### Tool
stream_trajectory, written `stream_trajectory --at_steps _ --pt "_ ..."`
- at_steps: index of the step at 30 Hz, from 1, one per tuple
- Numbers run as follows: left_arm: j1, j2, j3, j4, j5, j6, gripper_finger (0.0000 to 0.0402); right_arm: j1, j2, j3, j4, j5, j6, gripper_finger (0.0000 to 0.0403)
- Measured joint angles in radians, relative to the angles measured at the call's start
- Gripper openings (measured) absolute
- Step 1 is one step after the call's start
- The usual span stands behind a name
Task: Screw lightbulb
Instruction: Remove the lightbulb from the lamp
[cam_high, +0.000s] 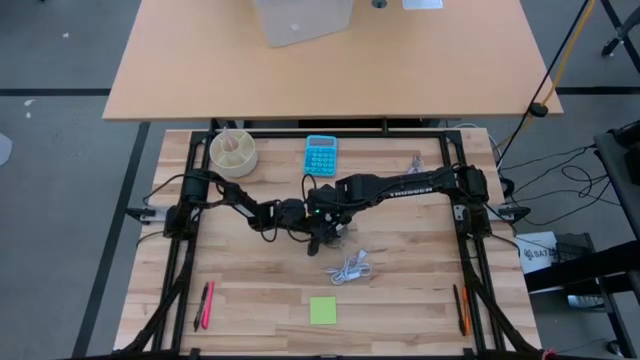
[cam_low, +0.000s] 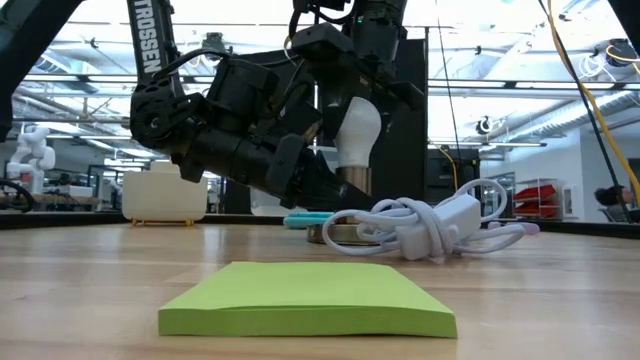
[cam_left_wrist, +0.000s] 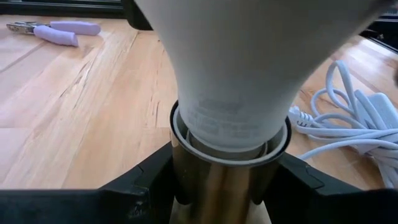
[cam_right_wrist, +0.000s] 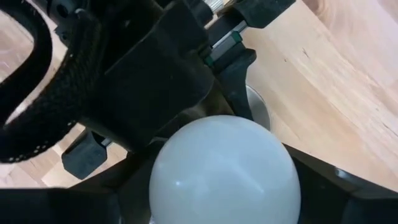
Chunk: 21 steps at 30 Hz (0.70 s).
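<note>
Green sticky notes lie closest in the low view, with a coiled white cable behind. Near the bench centre, the lightbulb stands upright, base down in a brass socket. Left hand clamps that socket from 9 o'clock. Right hand reaches in from 3 o'clock, fingers around the globe; whether they grip it I cannot tell.

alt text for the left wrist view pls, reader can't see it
A white frosted pear-shaped lightbulb stands upright with its neck seated in a brass-coloured metal socket, which the left gripper's dark fingers flank on both sides. Behind it on the pale wooden table lie a coiled white cable and lilac-handled pliers.
</note>
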Motion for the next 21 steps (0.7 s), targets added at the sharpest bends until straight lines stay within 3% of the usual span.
stream_trajectory --at_steps 5,21 --pt "0.0 0.0 0.0 0.0 0.0 0.001 0.0197 0.0 0.0 0.0 0.0 -0.001 -0.077 0.0262" --pt "0.001 0.0 0.0 -0.001 -0.003 0.005 0.0197 -0.01 0.0 0.0 -0.001 -0.032 -0.568 0.0269"
